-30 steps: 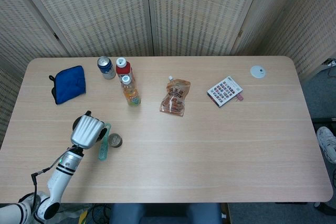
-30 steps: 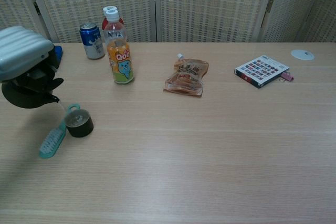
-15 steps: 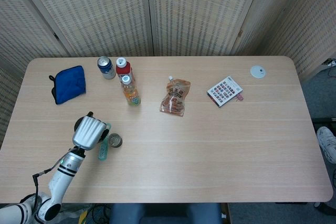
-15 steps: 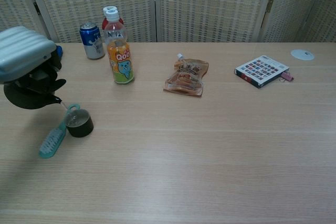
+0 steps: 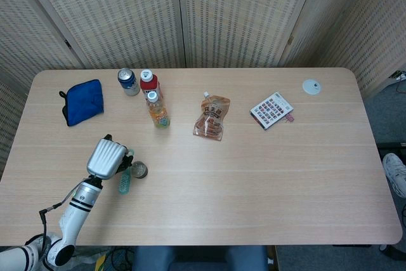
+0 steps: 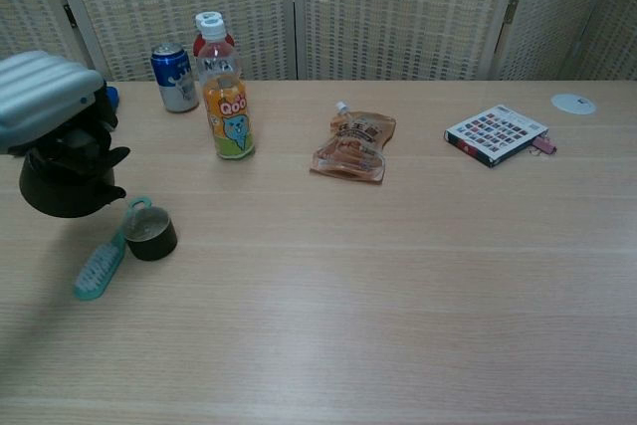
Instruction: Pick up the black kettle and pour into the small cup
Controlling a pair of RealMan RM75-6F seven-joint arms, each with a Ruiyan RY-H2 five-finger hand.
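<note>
Chest view first: broad wooden table point(image 6: 398, 276), with the left hand point(image 6: 45, 97) at its left edge, pale ribbed back turned to camera, fingers wrapped down around the top of the black kettle point(image 6: 68, 174). Held clear of the tabletop, body nearly upright, short spout aimed right and slightly near. Small cup point(image 6: 150, 233) standing on the table just right of and below that spout, close beside the kettle but apart from it, dark inside. Impossible to tell from either view how full it is.

Seen from the head view: same left hand point(image 5: 105, 157) covering the kettle almost entirely, small cup point(image 5: 139, 169) just to its right and a little nearer. Line from kettle to cup running left to right, matching the spout's heading; the pour looks just done, kettle being tipped back upright. Right hand absent from both views, so the left is the only one placed for the work.

Teal brush point(image 6: 103, 259) lying flat, its handle end touching or nearly touching the cup's left side, bristles nearer; a likely thing to catch any spill short of the rim.
</note>
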